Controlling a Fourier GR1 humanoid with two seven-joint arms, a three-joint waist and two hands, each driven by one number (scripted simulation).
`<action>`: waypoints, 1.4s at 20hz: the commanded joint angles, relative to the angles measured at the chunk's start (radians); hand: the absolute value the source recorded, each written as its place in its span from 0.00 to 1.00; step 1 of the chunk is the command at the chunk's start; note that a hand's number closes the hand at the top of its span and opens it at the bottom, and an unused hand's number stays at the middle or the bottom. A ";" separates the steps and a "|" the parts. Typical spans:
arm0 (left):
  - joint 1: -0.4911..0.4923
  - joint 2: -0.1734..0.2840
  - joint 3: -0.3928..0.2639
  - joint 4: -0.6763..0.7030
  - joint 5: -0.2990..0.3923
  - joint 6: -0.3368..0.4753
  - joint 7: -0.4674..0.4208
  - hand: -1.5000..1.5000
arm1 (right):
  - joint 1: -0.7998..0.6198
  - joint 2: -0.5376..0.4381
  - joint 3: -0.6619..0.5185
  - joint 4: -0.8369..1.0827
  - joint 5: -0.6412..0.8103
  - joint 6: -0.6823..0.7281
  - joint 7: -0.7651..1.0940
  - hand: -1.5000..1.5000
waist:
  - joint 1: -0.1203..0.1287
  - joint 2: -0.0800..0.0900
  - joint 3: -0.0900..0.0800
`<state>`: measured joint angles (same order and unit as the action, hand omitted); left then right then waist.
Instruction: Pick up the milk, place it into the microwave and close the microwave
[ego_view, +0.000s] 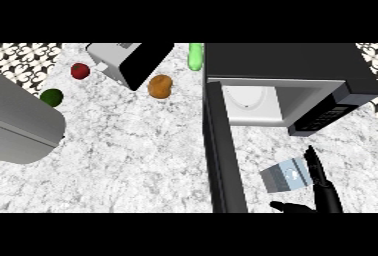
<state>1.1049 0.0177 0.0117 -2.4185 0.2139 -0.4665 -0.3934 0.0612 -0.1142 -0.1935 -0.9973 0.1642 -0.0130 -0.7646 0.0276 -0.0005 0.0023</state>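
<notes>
Counter (133, 150): white speckled stone, microwave (295, 75) at 1 o'clock, door (224, 150) open.
Milk (284, 176): lying at 4 o'clock, outside the microwave.
My right hand (319, 187): fingers straight and apart, touching the milk.

The worktop (133, 150) looks like polished stone, white flecked with grey, smooth all over. At about one o'clock the microwave (295, 62) has a matt black casing, like painted metal, while its cavity (255, 102) is smooth white with a light sheen. Its open door (224, 150) is dark and flat-finished. The milk (284, 177), near five o'clock, looks like a pale blue-grey carton of coated paper, smooth-faced. Touching it, the right robot hand (321, 187) is black with a dull, plastic look. At nine o'clock a grey brushed-metal surface (26, 125) shows a soft satin finish. The potato (159, 86) at eleven o'clock looks rough-skinned and matt.
</notes>
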 joint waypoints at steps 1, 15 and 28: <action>0.051 0.021 0.056 -0.154 0.188 -0.023 0.021 0.00 | -0.073 0.017 -0.008 0.126 -0.008 0.010 -0.075 0.00 | 0.001 0.002 0.000; 0.098 -0.007 0.038 -0.092 0.164 -0.092 -0.050 0.00 | -0.274 0.002 -0.039 0.436 -0.012 0.053 -0.263 1.00 | -0.003 0.003 0.000; 0.104 -0.013 0.010 -0.102 0.152 -0.113 -0.049 0.00 | -0.407 -0.067 -0.038 0.580 -0.023 0.209 -0.348 1.00 | -0.002 0.008 0.002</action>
<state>1.2041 0.0239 0.0599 -2.3953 0.2861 -0.5850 -0.4712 -0.3152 -0.1670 -0.2399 -0.4482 0.1352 0.1232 -1.0216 0.0307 0.0064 0.0033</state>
